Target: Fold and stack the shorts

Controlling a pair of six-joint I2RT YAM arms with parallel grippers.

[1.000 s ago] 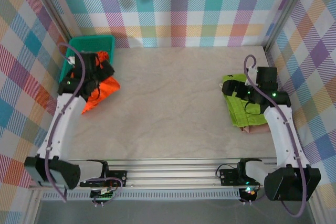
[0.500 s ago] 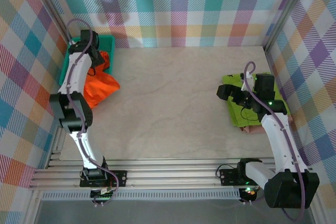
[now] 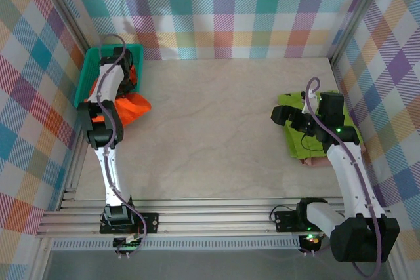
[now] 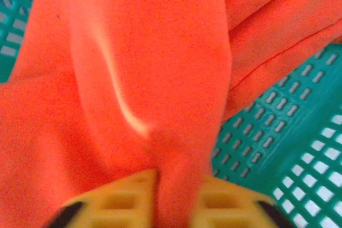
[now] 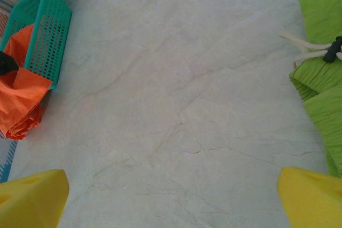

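The overhead camera sits high behind the two arm bases, looking down and forward over the whole surface (image 3: pixel 216 129) to the checked back wall (image 3: pixel 223 4). The left wrist camera is almost against the orange shorts (image 4: pixel 133 78), so near they blur, with the teal basket (image 4: pixel 288 142) mesh just beyond. The right wrist camera hangs low on the right, facing left across the surface toward the same basket and orange shorts far off, with the green shorts (image 5: pixel 320 73) at its right edge. The overhead view takes in all three.
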